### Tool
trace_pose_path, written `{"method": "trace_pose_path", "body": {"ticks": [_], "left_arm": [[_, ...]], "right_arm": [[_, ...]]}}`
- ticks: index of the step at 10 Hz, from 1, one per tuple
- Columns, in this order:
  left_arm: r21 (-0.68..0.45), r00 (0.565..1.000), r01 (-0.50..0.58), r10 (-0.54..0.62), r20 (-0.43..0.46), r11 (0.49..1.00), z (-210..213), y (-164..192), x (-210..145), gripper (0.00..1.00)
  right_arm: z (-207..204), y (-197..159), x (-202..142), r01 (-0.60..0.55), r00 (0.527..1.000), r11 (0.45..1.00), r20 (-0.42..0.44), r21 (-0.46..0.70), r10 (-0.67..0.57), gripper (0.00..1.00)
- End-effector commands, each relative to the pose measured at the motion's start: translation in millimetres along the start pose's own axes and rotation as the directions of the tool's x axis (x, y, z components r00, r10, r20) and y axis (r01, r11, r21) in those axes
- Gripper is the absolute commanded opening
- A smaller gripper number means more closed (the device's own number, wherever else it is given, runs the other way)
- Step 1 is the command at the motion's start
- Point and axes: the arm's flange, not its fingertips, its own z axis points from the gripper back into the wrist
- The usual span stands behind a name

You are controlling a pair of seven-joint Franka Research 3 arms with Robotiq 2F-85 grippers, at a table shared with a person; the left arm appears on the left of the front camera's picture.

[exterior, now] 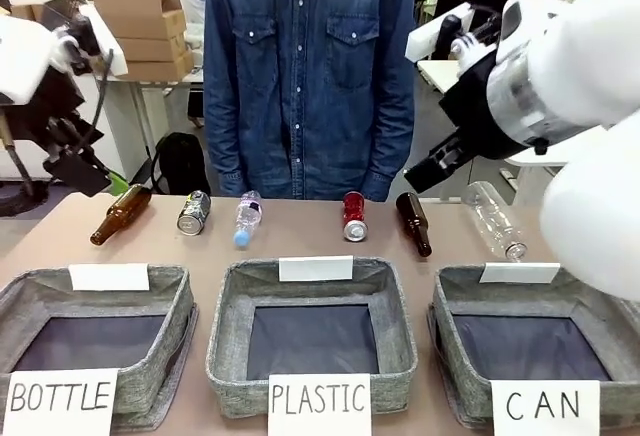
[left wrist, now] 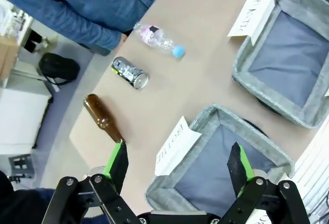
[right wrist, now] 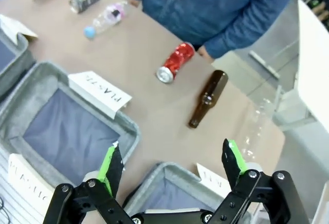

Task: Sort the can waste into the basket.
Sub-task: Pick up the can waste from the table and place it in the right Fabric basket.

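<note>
A matt brown table [exterior: 300, 246] is spread across the front view. Nearest, three grey woven-fabric baskets with dark floors are set in a row, each fronted by a white paper sign, presumably so that the sorting targets can be read at once. The basket [exterior: 445, 321] signed "CAN" is found at five o'clock, and nothing is seen in it.

Above the baskets, the left gripper [left wrist: 178, 149] and the right gripper [right wrist: 171, 147] are raised, with green-padded jaws spread wide and nothing between them. They are judged to be poised before a first pick.

Farther on, the waste is laid on its side in a spaced line, likely for clear access. The silver can [exterior: 193, 212] with dark print is placed at ten o'clock and the glossy red can [exterior: 354, 216] at twelve. A clear plastic bottle [exterior: 247, 218] is laid between them, and a brown glass bottle [exterior: 413, 223] at the red can's three o'clock.

Beyond, a person [exterior: 310, 76] in a denim shirt is seen at the far edge.
</note>
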Motion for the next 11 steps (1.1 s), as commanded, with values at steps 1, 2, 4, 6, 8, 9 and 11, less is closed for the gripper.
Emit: {"method": "trace_pose_path", "body": {"ticks": [1, 2, 4, 6, 8, 9, 11], "left_arm": [[-0.250, 0.998, 0.038, -0.024, 0.060, 0.967, 12.5, 4.2, -2.4, 1.00], [-0.422, 0.989, -0.003, 0.064, 0.131, 0.907, 20.3, 21.0, -9.1, 1.00], [-0.612, 0.950, -0.127, 0.273, 0.151, 0.781, 27.6, 57.7, -31.3, 1.00], [-0.720, 0.820, -0.340, 0.566, 0.089, 0.605, 36.4, 89.5, -55.5, 1.00], [-0.719, 0.701, -0.492, 0.713, 0.009, 0.492, 36.4, 112.2, -89.6, 1.00], [-0.706, 0.645, -0.546, 0.764, -0.011, 0.451, 31.1, 123.3, -114.9, 1.00], [-0.714, 0.528, -0.606, 0.848, -0.031, 0.351, 22.6, 136.8, -156.3, 1.00]], "right_arm": [[16.1, -11.9, -12.6, 0.201, 0.978, 0.968, 0.028, 0.153, -0.207, 1.00], [23.3, -34.1, -25.6, 0.481, 0.868, 0.800, -0.063, 0.358, -0.493, 1.00], [26.8, -70.8, -48.3, 0.805, 0.564, 0.400, -0.359, 0.437, -0.744, 1.00], [38.3, -107.2, -69.7, 0.817, 0.411, 0.114, -0.433, 0.565, -0.802, 1.00], [47.5, -140.5, -88.4, 0.827, 0.313, 0.006, -0.451, 0.562, -0.835, 1.00], [54.2, -158.3, -102.7, 0.816, 0.275, -0.033, -0.438, 0.577, -0.856, 1.00], [63.5, -170.5, -121.5, 0.782, 0.230, 0.001, -0.287, 0.623, -0.930, 1.00]]}}
